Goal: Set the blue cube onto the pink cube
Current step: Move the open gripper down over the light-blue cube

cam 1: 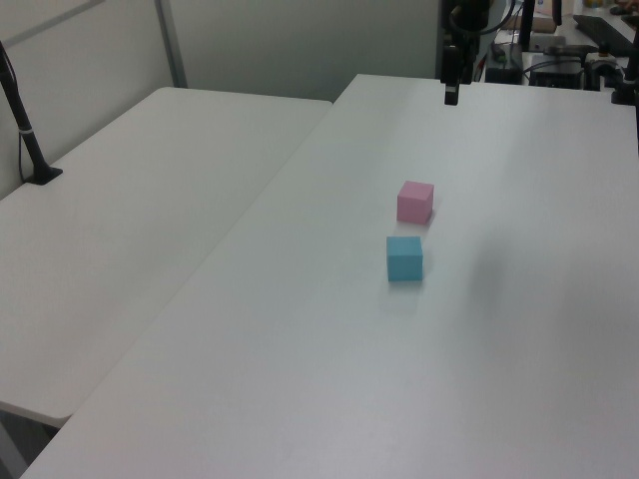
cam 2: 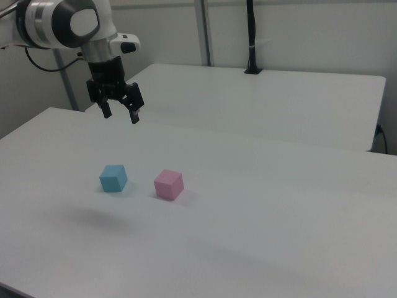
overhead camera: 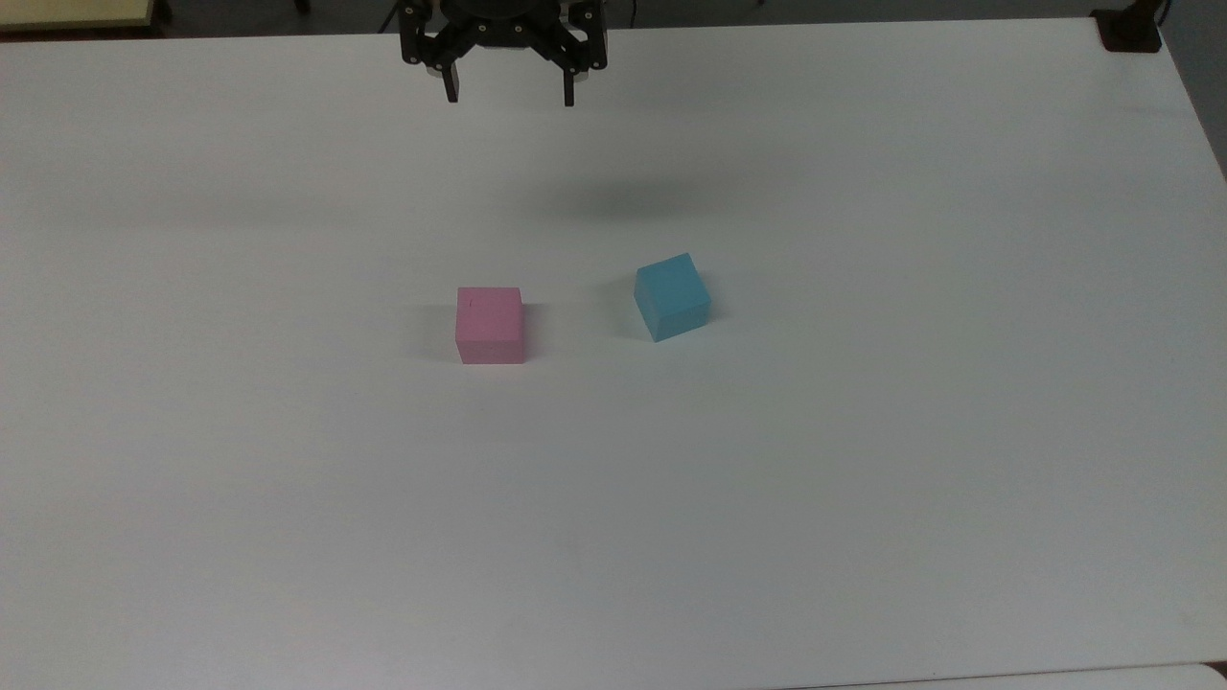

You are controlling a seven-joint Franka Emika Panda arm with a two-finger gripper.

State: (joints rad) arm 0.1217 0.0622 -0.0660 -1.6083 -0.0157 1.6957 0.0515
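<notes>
The blue cube [overhead camera: 672, 296] rests on the white table [overhead camera: 863, 431], turned slightly, in the top view a little right of centre. The pink cube [overhead camera: 490, 325] sits beside it, a short gap to the top view's left; the two do not touch. In the left view the pink cube [cam 1: 415, 202] lies just beyond the blue cube [cam 1: 404, 258]. In the right view the blue cube [cam 2: 113, 178] is left of the pink cube [cam 2: 169, 184]. My gripper [overhead camera: 510, 96] hangs open and empty, high above the table's far edge, well away from both cubes; it is also seen from the side [cam 2: 121, 115].
A second white table [cam 1: 130, 230] adjoins on the left view's left, with a black post [cam 1: 25, 130] on it. A black mount [overhead camera: 1129, 29] sits at the top view's far right corner. Equipment [cam 1: 569, 40] clutters the background behind the arm.
</notes>
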